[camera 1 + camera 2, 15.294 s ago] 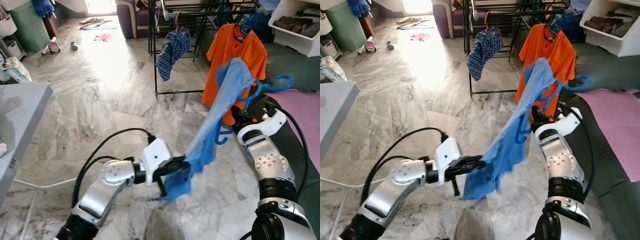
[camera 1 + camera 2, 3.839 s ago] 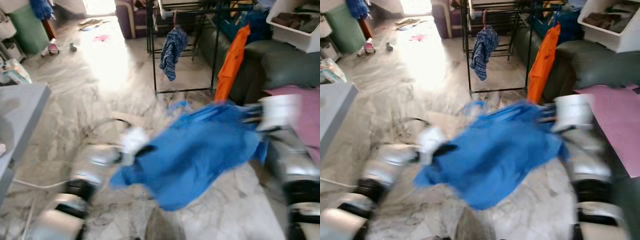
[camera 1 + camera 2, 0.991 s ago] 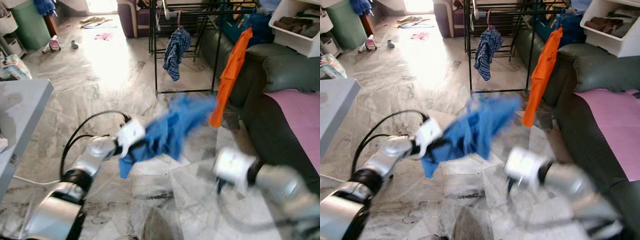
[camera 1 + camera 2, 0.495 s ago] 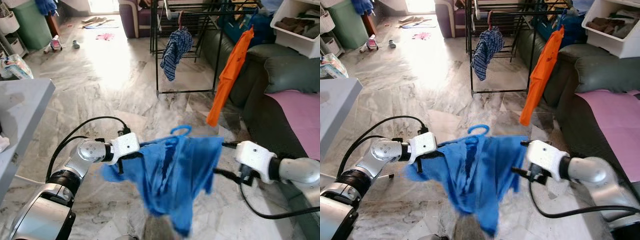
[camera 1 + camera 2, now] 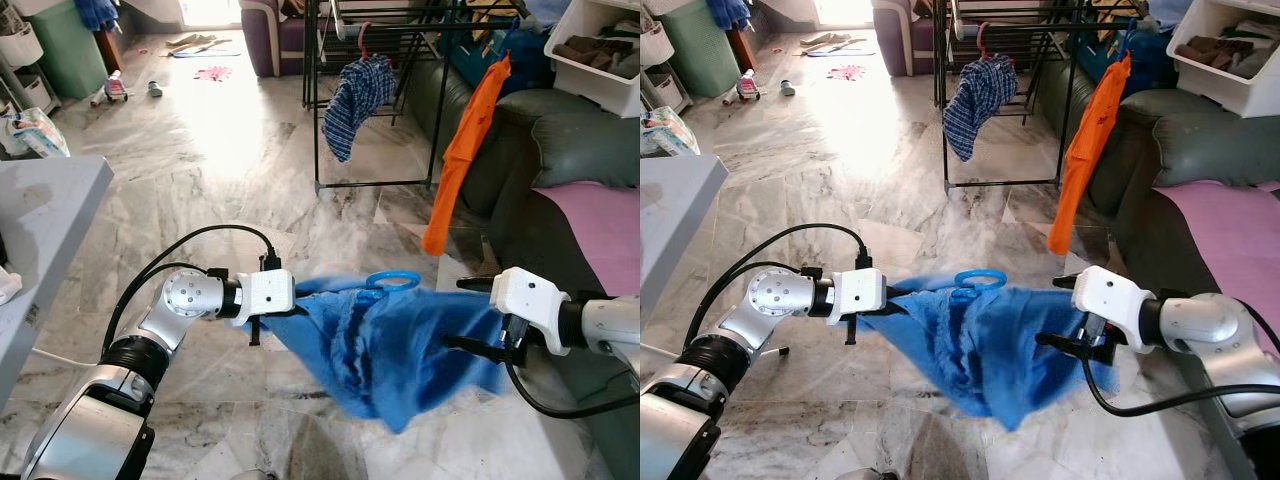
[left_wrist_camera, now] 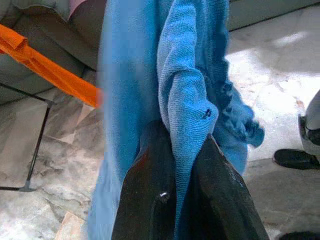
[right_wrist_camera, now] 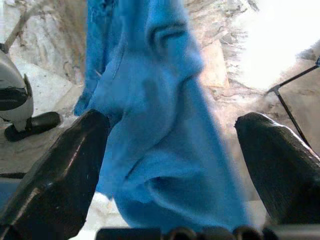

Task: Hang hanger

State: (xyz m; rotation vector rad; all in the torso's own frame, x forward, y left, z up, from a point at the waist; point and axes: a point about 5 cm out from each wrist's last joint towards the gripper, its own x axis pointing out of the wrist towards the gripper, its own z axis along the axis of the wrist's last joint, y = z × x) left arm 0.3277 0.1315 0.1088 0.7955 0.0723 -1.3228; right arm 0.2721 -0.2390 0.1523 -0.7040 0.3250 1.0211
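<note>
The left gripper [image 5: 300, 296] pinched a fold of the blue shirt [image 5: 400, 350] while the right gripper [image 5: 462, 318] stood with fingers spread wide at the cloth's right edge, apparently to stretch the garment flat, the blue hanger [image 5: 392, 280] hook poking above its top edge between them. Farther off, the black drying rack [image 5: 400, 60] held a plaid shirt [image 5: 355, 90] and an orange shirt [image 5: 465, 150], with the dark sofa [image 5: 560, 150] crowding its right side.

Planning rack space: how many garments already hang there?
2: a checked shirt at the rack's front left, an orange shirt to its right. Others may hide behind.
</note>
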